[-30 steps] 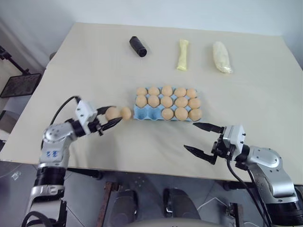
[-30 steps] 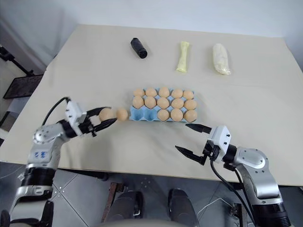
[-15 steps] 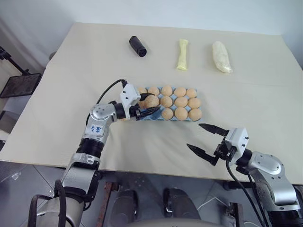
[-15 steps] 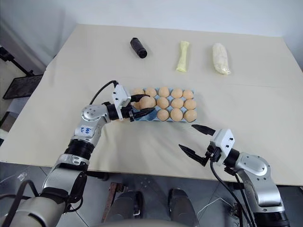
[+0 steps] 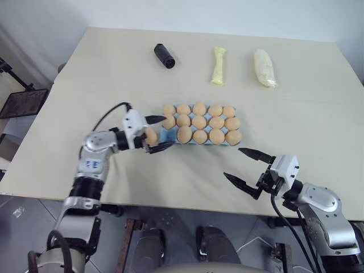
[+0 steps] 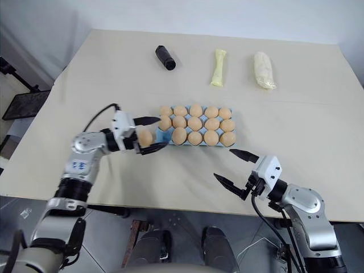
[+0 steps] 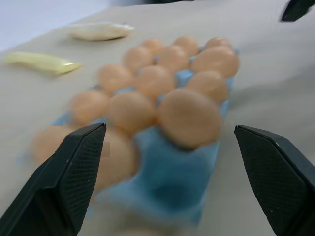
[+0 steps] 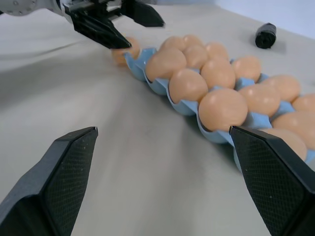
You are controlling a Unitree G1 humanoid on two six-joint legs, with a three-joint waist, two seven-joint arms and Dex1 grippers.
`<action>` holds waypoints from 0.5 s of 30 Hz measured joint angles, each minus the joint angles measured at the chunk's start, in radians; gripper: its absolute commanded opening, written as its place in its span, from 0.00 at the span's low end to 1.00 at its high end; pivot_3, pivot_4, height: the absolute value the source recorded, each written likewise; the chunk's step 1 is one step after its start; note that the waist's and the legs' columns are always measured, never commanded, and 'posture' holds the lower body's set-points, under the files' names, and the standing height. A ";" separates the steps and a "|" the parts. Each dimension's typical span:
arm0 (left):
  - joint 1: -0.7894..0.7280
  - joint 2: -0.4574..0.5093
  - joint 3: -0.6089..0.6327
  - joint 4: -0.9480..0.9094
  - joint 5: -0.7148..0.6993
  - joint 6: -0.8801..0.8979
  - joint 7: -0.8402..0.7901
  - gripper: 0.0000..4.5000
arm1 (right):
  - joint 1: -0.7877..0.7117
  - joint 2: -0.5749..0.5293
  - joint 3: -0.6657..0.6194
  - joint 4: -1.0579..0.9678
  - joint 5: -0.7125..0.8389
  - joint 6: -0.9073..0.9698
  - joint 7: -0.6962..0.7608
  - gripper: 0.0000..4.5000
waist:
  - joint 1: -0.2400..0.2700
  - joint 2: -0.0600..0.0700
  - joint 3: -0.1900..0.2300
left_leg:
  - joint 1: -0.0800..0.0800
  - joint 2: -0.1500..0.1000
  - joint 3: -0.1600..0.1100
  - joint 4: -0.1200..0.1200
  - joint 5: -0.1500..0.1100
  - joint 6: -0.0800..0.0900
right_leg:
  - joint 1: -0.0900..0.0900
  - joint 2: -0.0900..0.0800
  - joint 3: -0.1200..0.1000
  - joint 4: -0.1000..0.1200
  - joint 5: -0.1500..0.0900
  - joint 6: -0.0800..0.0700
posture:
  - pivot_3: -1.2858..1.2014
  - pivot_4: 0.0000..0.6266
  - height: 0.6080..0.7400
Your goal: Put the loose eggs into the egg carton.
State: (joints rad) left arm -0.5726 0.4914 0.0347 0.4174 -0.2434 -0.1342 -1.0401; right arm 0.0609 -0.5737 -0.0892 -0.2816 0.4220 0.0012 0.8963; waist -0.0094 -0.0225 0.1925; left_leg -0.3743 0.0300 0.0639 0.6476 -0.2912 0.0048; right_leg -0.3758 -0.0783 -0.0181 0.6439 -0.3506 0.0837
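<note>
My left claw [image 5: 156,132] stands wide open at the left end of the egg carton [image 5: 168,136], its two black fingers spread on either side of one loose egg [image 5: 150,136] that lies on the tabletop [image 5: 102,74] just beside the carton's near-left corner. I cannot tell whether either finger touches that egg. In my left wrist view the carton [image 7: 172,177] sits straight ahead between my fingers [image 7: 66,174], packed with tan-orange eggs [image 7: 189,117], and one bare blue patch shows at its near end.

The carton lies near the middle of the tabletop, light blue, with its long side running left to right. Nearly every cup I can see holds an egg; the near-left corner cup looks empty.

My right claw [image 5: 245,166] is open too, holding nothing, hovering over the tabletop near the front edge, apart from the carton's right end. In my right wrist view its fingers [image 8: 64,169] are spread wide, with the carton [image 8: 170,93] and my left claw [image 8: 115,22] ahead.

At the far side of the tabletop, well apart from the carton, lie a black cylinder [image 5: 165,55], a pale yellow bag [image 5: 218,65] and a white bag [image 5: 265,68].
</note>
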 measured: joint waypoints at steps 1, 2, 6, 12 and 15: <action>0.019 0.023 0.020 -0.013 -0.006 0.000 0.001 0.99 | -0.010 -0.001 0.000 0.003 0.001 0.000 0.006 1.00 | 0.000 0.000 0.000 | 0.000 0.000 0.000 0.000 0.000 0.000 | 0.000 0.000 0.000 0.000 0.000 0.000 | 0.52 0.24 1.00; 0.040 0.044 0.039 -0.022 -0.010 0.000 0.002 0.99 | -0.018 -0.001 0.001 0.007 0.002 0.000 0.011 1.00 | 0.000 0.000 0.000 | 0.000 0.000 -0.001 0.000 0.000 0.000 | 0.000 0.000 0.000 0.000 0.000 0.000 | 0.52 0.24 1.00; 0.154 0.115 0.127 -0.069 -0.044 0.013 0.020 0.99 | -0.052 -0.004 0.002 0.035 0.007 0.000 0.042 1.00 | -0.001 0.000 0.000 | 0.000 0.000 -0.001 -0.001 -0.001 0.000 | 0.000 -0.001 -0.001 -0.001 0.000 0.000 | 0.52 0.24 1.00; 0.357 0.160 0.235 -0.143 -0.062 0.035 0.082 0.99 | -0.098 -0.007 0.002 0.089 0.009 -0.001 0.084 1.00 | -0.008 0.000 0.000 | 0.000 0.000 -0.003 -0.002 -0.001 0.000 | 0.000 -0.003 -0.001 -0.003 0.000 -0.001 | 0.52 0.24 1.00; 0.414 0.153 0.233 -0.201 -0.069 0.070 0.095 0.99 | -0.102 -0.007 0.002 0.098 0.009 -0.002 0.103 1.00 | -0.005 0.000 0.000 | -0.001 0.000 -0.003 -0.002 -0.001 0.000 | 0.000 -0.003 -0.002 -0.004 0.000 -0.001 | 0.52 0.24 1.00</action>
State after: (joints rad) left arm -0.1586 0.6439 0.2678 0.2165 -0.3122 -0.0639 -0.9454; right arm -0.0410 -0.5810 -0.0870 -0.1838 0.4314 -0.0008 0.9992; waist -0.0142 -0.0225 0.1926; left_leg -0.3755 0.0298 0.0607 0.6454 -0.2925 0.0049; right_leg -0.3755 -0.0814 -0.0197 0.6399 -0.3511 0.0827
